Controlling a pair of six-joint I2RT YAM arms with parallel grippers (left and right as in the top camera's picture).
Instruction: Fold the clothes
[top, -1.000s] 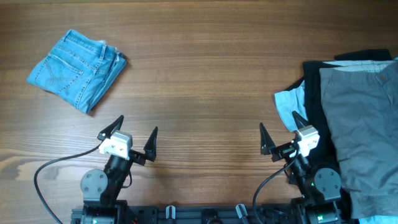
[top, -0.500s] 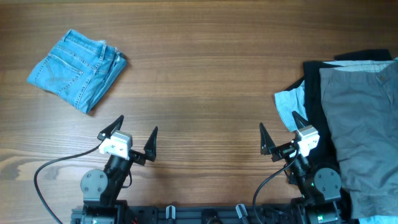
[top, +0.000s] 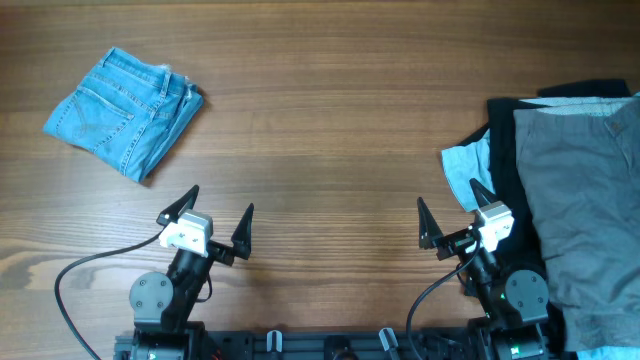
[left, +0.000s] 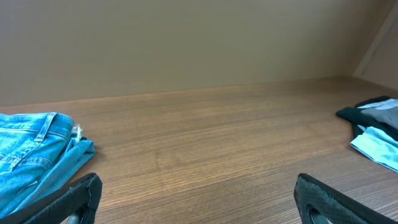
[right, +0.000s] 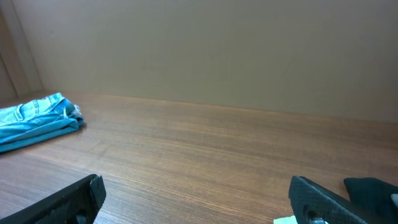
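The light-blue denim jeans (top: 122, 108) lie folded into a compact bundle at the far left of the table, a stitched back pocket facing up. They also show at the left edge of the left wrist view (left: 34, 152) and of the right wrist view (right: 37, 126). My left gripper (top: 208, 212) is open and empty near the front edge, well in front of the jeans; its fingers frame bare wood in the left wrist view (left: 199, 200). My right gripper (top: 452, 207) is open and empty at the front right, its fingers over bare wood in the right wrist view (right: 196, 200).
A pile of other clothes lies at the right edge: a grey garment (top: 580, 190) on top, a black one (top: 505, 140) under it, and a pale-blue piece (top: 465, 165) sticking out next to my right gripper. The pile also shows in the left wrist view (left: 376, 127).
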